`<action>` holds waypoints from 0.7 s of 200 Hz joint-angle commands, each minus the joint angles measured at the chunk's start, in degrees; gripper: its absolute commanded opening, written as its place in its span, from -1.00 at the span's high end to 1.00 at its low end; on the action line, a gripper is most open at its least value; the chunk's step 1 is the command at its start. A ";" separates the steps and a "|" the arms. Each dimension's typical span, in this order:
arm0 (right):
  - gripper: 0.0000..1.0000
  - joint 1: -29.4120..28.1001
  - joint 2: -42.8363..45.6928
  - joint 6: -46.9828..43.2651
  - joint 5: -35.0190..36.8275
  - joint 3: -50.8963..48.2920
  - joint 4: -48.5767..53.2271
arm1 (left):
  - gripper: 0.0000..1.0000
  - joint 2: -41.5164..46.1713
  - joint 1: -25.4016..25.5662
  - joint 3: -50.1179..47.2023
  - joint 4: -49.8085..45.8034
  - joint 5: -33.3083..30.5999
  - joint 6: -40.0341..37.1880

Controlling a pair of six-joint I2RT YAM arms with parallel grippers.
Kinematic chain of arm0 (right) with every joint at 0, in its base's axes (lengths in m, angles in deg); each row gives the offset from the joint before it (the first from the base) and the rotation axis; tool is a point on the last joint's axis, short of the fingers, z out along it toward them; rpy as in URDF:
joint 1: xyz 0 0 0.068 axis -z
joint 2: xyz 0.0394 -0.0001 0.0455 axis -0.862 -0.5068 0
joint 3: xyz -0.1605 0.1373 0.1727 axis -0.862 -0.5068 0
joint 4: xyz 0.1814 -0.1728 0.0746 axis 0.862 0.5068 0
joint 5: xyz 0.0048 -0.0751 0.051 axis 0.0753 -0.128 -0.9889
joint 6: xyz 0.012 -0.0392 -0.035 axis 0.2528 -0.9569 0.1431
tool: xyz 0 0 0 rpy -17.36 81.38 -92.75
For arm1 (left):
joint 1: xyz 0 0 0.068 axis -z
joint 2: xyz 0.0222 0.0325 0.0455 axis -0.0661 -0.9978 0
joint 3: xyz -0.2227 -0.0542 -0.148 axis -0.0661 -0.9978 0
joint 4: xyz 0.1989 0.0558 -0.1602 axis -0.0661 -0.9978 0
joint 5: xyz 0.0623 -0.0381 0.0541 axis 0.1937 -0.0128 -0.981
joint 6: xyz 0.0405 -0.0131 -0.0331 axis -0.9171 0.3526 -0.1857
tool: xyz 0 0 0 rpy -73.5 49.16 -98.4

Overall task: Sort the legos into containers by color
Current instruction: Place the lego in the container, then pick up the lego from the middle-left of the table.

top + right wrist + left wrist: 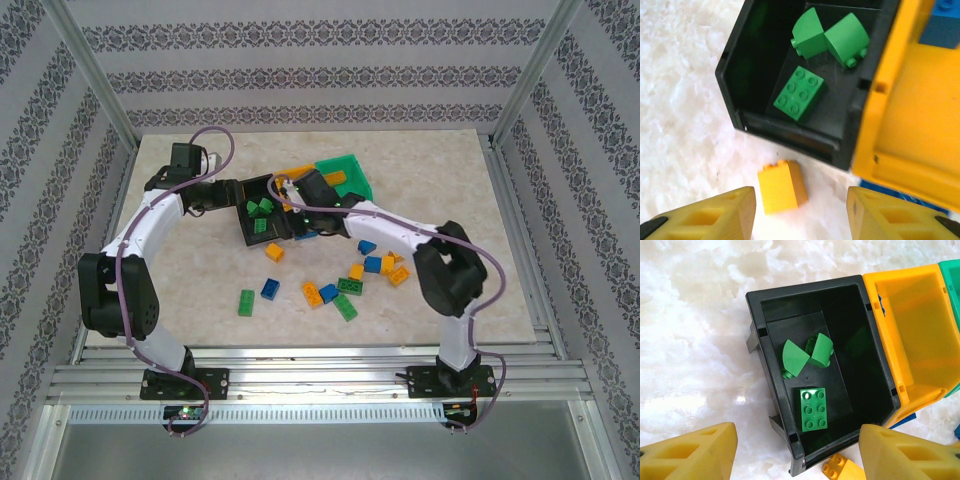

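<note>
Right gripper [801, 206] fingers spread over small yellow plastic brick [781, 186], near black rectangular plastic bin [790, 141] holding three green studded bricks [800, 93]; left gripper [797, 440] fingers apart, empty.

Marbled tabletop [450, 200] (striped patterned walls [300, 80])

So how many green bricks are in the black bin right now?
3, all in the black bin: one curved brick touching a second curved brick mid-floor, and a six-stud brick lying flat beside them. Dark corners might hide more.
</note>
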 commanded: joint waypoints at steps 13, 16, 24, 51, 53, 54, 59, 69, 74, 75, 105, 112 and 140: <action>-0.03 1.65 10.11 -4.75 1.33 -11.12 -4.72 | -0.31 1.56 -0.88 -0.50 1.18 -0.42 -1.46; -0.04 1.79 10.83 -4.91 1.51 -12.37 -5.25 | -0.31 1.56 -0.88 -0.49 1.00 -0.40 -1.54; -0.03 2.29 12.74 -5.28 1.78 -15.56 -6.79 | -0.30 1.64 -0.88 -0.41 0.57 -0.31 -1.65; -0.04 3.75 18.87 -6.01 1.63 -25.75 -11.90 | -0.27 0.82 -0.27 1.19 -4.08 1.72 -1.67; -0.04 3.79 19.20 -6.31 1.75 -26.33 -12.02 | -0.27 0.72 -0.14 1.35 -4.61 1.74 -1.65; -0.04 3.82 19.44 -6.41 1.82 -26.67 -12.11 | -0.27 0.66 -0.07 1.40 -4.83 1.77 -1.65; -0.04 3.84 20.43 -7.15 2.39 -28.13 -12.61 | -0.27 0.60 0.25 1.60 -6.00 1.88 -1.42; -0.04 3.93 22.37 -7.94 4.25 -31.34 -14.41 | -0.27 0.93 1.44 1.25 -7.57 1.87 -0.92; -0.04 3.99 23.29 -7.61 5.18 -33.13 -16.03 | -0.27 1.32 2.21 0.91 -8.23 1.65 -0.67; -0.05 4.00 23.47 -7.49 5.25 -33.50 -16.45 | -0.27 1.44 2.29 0.82 -8.35 1.55 -0.63; -0.06 4.63 26.11 -5.73 6.71 -41.38 -25.31 | -0.26 5.24 6.30 -3.29 -15.44 0.66 2.13; -0.05 4.78 26.12 -5.14 7.40 -42.63 -26.60 | -0.26 6.80 7.31 -5.15 -17.28 0.14 2.89; -0.06 5.85 26.20 -4.48 7.49 -43.88 -28.25 | -0.24 14.92 13.19 -14.43 -21.35 -3.97 8.72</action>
